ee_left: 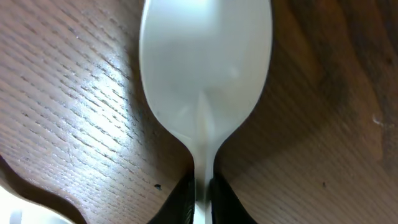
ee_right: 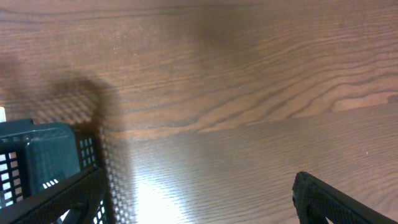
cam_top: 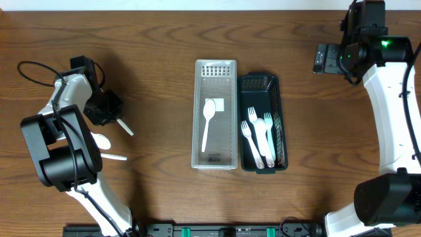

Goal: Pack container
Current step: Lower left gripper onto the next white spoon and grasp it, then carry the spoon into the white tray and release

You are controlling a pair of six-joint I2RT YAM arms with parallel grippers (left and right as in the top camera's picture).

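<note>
Brown wood table (cam_top: 158, 52) carries at its middle a clear tray (cam_top: 199, 131) holding one packed spoon (cam_top: 208, 118), with a dark tray (cam_top: 279, 118) set against its right side and holding three forks (cam_top: 258, 138). Well left of the clear tray, the left gripper (ee_left: 199, 200) is clamped on a spoon (ee_left: 205, 81) by its handle, bowl pointing away from the fingers, so the carry should run rightward to that tray, whose long axis lies front to back; loose utensils (cam_top: 100, 140) lie left of it too. Right gripper (cam_top: 323, 58) hangs right of the clear tray, past the dark one; it is wide open.
</note>
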